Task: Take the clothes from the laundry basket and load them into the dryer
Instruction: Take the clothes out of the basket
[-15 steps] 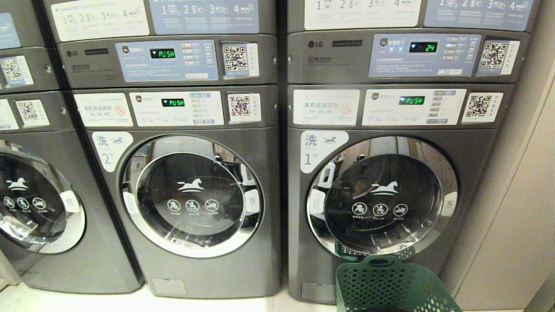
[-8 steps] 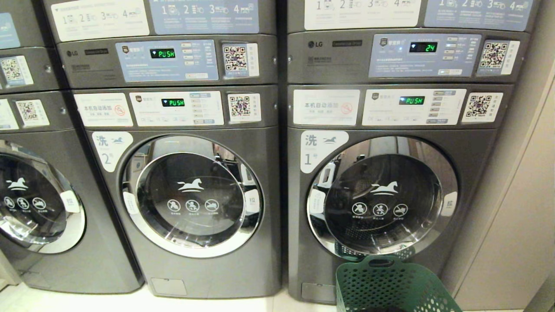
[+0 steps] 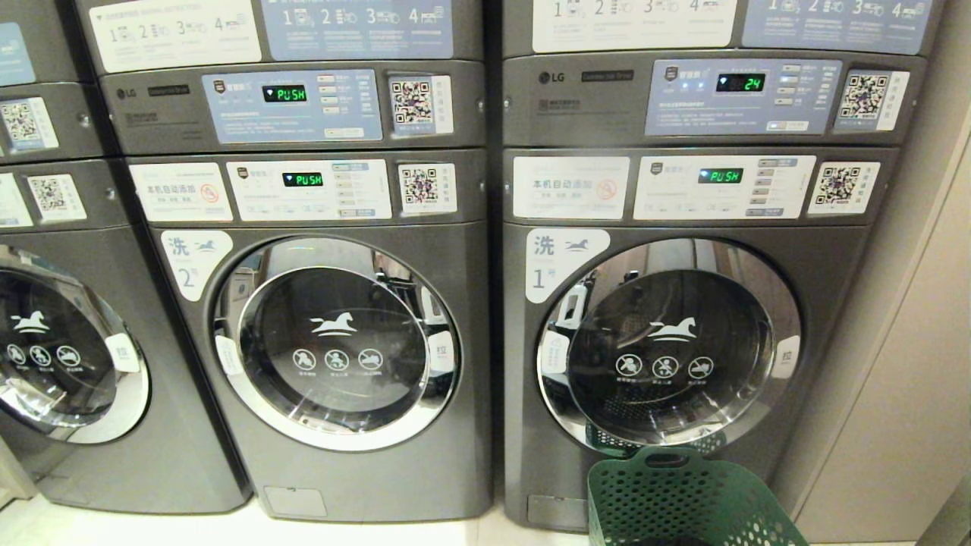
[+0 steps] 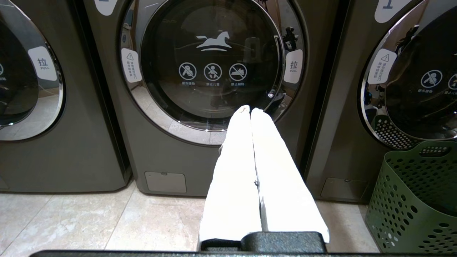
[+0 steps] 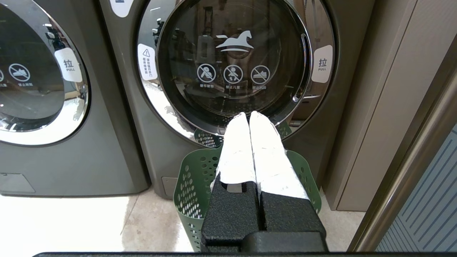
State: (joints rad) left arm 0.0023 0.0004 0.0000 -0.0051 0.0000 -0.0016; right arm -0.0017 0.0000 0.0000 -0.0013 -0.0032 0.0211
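Observation:
The green perforated laundry basket [image 3: 683, 500] stands on the floor right in front of the dryer [image 3: 523, 425], the grey front-loader marked 1. The dryer's round glass door [image 3: 667, 341] is closed. A bit of dark clothing shows; the basket's inside is partly hidden. My right gripper [image 5: 249, 114] hangs over the basket [image 5: 189, 185] with its white-wrapped fingers pressed together, shut and empty, pointing at that door [image 5: 232, 64]. My left gripper [image 4: 250, 110] is also shut and empty. It points at the closed door [image 4: 210, 60] of the neighbouring machine, with the basket [image 4: 417, 200] off to its side. Neither arm shows in the head view.
A second grey machine marked 2 [image 3: 334, 341] stands left of the dryer, and a third [image 3: 61, 349] is at the far left. Control panels [image 3: 728, 186] run above the doors. A beige wall panel [image 3: 895, 364] flanks the dryer on the right. The floor is pale tile [image 4: 107, 221].

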